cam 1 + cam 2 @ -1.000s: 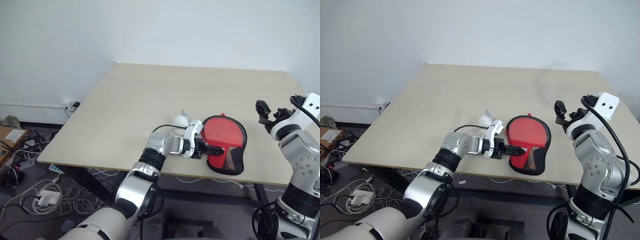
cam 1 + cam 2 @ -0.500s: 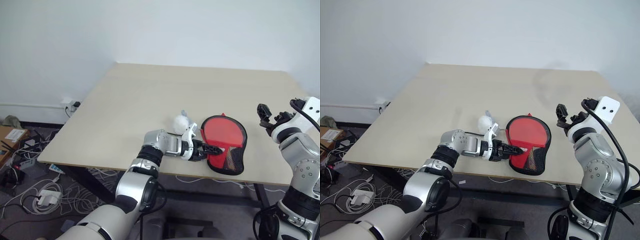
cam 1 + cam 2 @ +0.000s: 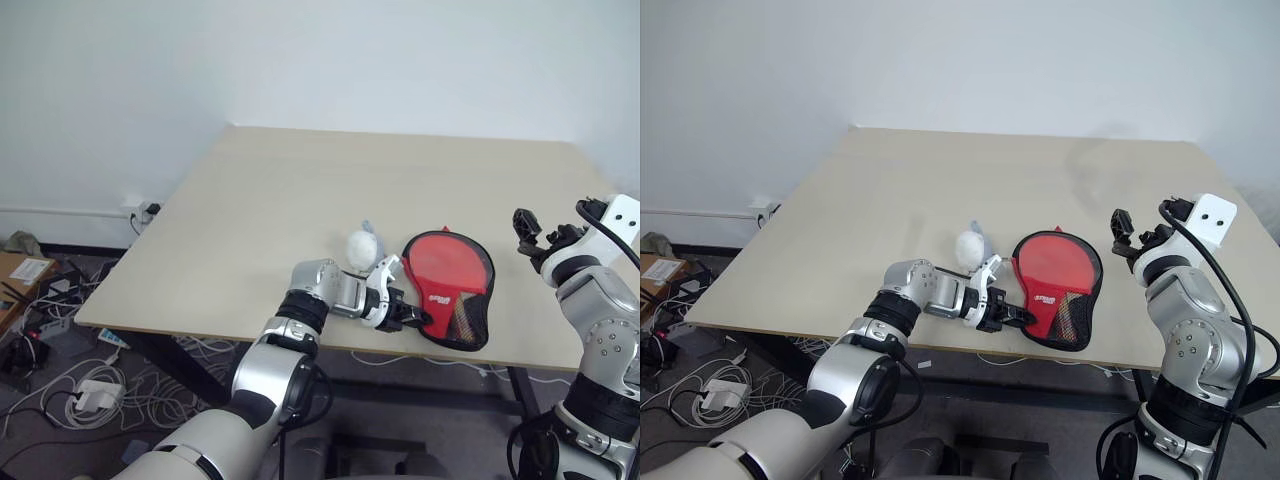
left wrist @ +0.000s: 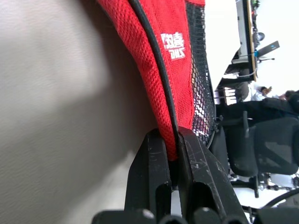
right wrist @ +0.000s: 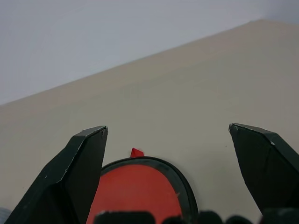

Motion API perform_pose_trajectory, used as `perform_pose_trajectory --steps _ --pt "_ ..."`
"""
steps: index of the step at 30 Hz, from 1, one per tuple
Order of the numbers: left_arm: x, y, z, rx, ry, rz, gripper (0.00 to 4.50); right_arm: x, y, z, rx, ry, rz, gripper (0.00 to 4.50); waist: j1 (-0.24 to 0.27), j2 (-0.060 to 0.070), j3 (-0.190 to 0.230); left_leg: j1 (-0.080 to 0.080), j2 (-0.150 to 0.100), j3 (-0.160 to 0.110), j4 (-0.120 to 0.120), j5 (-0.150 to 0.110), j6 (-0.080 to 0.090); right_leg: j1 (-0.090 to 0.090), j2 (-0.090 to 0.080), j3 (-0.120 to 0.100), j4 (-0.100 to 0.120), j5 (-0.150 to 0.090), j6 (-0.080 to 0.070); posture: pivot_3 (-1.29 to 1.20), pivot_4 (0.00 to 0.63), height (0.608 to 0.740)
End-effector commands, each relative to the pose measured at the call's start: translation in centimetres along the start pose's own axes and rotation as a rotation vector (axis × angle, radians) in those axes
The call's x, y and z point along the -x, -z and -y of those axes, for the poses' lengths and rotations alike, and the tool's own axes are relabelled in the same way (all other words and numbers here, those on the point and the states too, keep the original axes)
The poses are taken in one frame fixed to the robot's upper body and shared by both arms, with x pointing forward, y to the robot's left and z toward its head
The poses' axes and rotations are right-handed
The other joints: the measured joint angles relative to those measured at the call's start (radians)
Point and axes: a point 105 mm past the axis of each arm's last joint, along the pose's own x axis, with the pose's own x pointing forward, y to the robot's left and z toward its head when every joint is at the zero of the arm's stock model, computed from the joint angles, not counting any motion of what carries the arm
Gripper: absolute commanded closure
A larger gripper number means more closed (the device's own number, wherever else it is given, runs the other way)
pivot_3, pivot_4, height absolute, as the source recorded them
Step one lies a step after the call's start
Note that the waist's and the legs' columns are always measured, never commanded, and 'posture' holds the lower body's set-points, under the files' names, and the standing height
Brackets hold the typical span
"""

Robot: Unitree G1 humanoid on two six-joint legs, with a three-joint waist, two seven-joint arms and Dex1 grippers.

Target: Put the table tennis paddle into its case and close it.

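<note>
Left wrist view shows the left gripper [image 4: 172,161] pinched tight on the case [image 4: 175,70] edge near the table [image 3: 270,200] front; the right gripper [image 5: 180,175] hovers spread, empty. The thin fabric could slip free when pulled.

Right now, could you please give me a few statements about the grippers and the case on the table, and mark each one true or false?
1. The left gripper is shut on the edge of the case. True.
2. The right gripper is clamped on the case. False: it is open and hovers above the table, apart from the case.
3. The case hangs in the air. False: it lies on the table near the front edge.
4. A small pale lump lies beside the case. True.
5. The case's white logo faces up. True.
</note>
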Motion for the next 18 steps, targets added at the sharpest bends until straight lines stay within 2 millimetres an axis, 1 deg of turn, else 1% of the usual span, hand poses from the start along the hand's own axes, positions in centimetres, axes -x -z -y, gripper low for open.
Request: perform_pose_trajectory --steps 1,3,6,9,14,16,18 --pt "-1.7 0.6 2.8 0.020 0.093 -0.034 4.46 0.1 -1.3 -0.2 0.031 0.005 0.054 0.00 0.000 0.000 0.000 0.000 0.000 0.000 0.000 0.000 0.000 0.000 0.000 0.000 0.000 0.000 0.000 0.00 0.000 0.715" --pt "-1.9 1.0 3.0 0.049 0.104 -0.055 4.46 0.2 -1.3 -0.2 0.033 0.004 0.056 0.00 0.000 0.000 0.000 0.000 0.000 0.000 0.000 0.000 0.000 0.000 0.000 0.000 0.000 0.000 0.000 0.00 0.000 0.715" --pt "-2.7 2.3 3.9 0.075 0.125 -0.120 4.46 0.3 -1.4 -0.2 0.040 0.005 0.061 0.00 0.000 0.000 0.000 0.000 0.000 0.000 0.000 0.000 0.000 0.000 0.000 0.000 0.000 0.000 0.000 0.00 0.000 0.715" --pt "-3.0 3.3 4.7 0.080 0.143 -0.178 4.46 0.3 -1.4 -0.3 0.044 0.006 0.063 0.00 0.000 0.000 0.000 0.000 0.000 0.000 0.000 0.000 0.000 0.000 0.000 0.000 0.000 0.000 0.000 0.00 0.000 0.715" --pt "-3.2 4.6 5.4 0.059 0.149 -0.250 4.46 0.5 -1.3 -0.4 0.071 0.009 0.056 0.00 0.000 0.000 0.000 0.000 0.000 0.000 0.000 0.000 0.000 0.000 0.000 0.001 0.000 0.000 0.000 0.00 0.000 0.715" --pt "-3.5 5.1 6.0 0.054 0.163 -0.275 4.46 0.6 -1.2 -0.3 0.076 0.015 0.053 0.00 0.001 0.000 0.000 0.000 0.000 0.000 0.000 0.000 0.000 0.000 0.000 0.000 0.000 0.000 0.000 0.00 0.000 0.715" --pt "-3.9 5.8 7.1 0.038 0.189 -0.312 4.46 0.8 -1.1 -0.2 0.073 0.022 0.054 0.00 0.000 0.000 0.000 0.000 0.000 0.000 0.000 0.000 0.000 0.000 0.000 0.001 0.000 0.000 0.000 0.00 0.000 0.715"
